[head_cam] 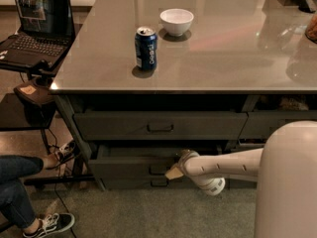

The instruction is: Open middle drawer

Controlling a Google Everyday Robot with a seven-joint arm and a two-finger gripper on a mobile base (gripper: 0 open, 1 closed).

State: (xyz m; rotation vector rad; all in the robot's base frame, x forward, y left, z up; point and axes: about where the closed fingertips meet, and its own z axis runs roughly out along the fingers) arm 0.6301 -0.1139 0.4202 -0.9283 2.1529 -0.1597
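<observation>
Currently the gripper (pixel 173 171) sits at the pull handle (pixel 157 169) of the middle drawer (pixel 124 166); drawer stands slightly pulled out; I cannot tell the gripper's clamp state.
</observation>
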